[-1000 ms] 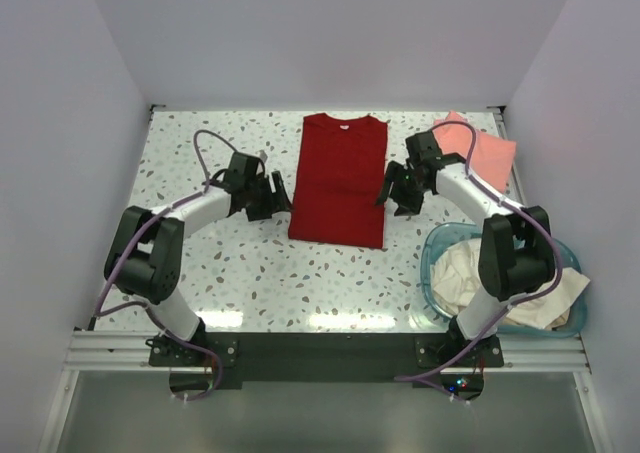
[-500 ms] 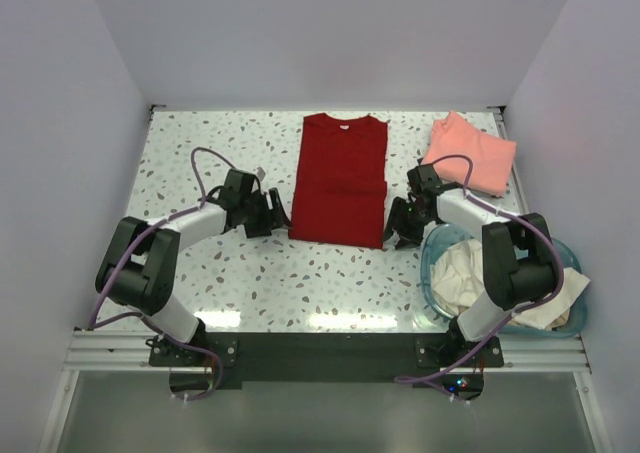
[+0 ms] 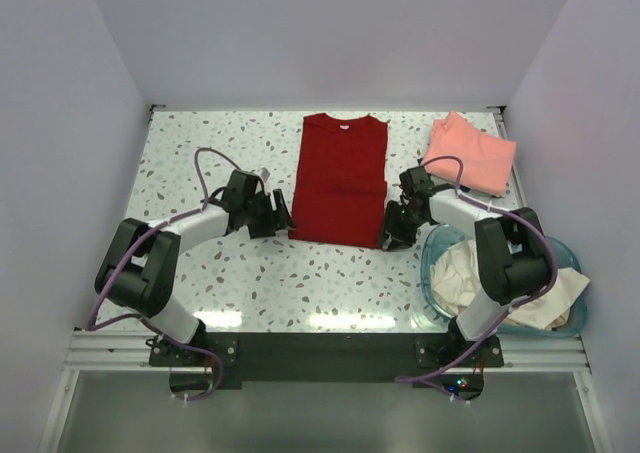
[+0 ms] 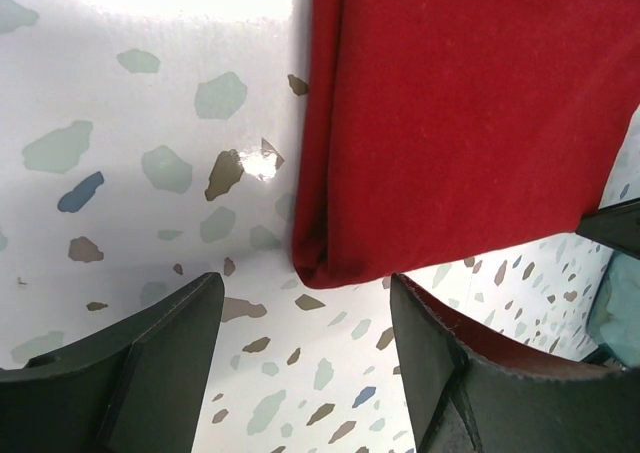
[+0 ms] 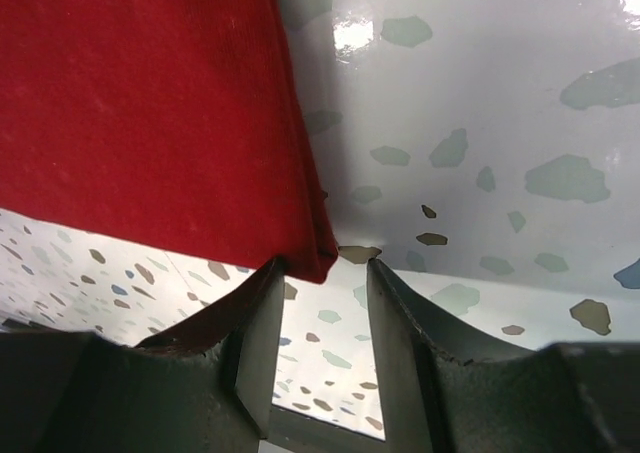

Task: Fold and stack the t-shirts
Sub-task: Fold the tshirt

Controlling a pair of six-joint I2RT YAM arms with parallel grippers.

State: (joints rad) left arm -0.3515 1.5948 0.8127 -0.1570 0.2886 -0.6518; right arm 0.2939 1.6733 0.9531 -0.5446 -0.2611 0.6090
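Both arms have slid down the folded dark red cotton t-shirt (image 3: 340, 178) to its near corners | left gripper (image 3: 280, 216) spread wide astride the left corner | right gripper (image 3: 388, 237) narrowing, jaws still apart, corner unpinched | probably poised to lift the hem and fold | speckled terrazzo table (image 3: 200, 153), plain white walls

Red shirt (image 3: 340, 178), 12 o'clock: plain dark red; neck label (image 3: 345, 125) white.
Pink shirt (image 3: 472, 153), 2 o'clock: salmon.
Cream shirts (image 3: 462, 271), 4 o'clock: off-white.
Basket (image 3: 427, 263): translucent teal.
Table (image 3: 200, 153): white terrazzo with grey, brown, blue flecks.
Arms (image 3: 195, 223): white, black joints.
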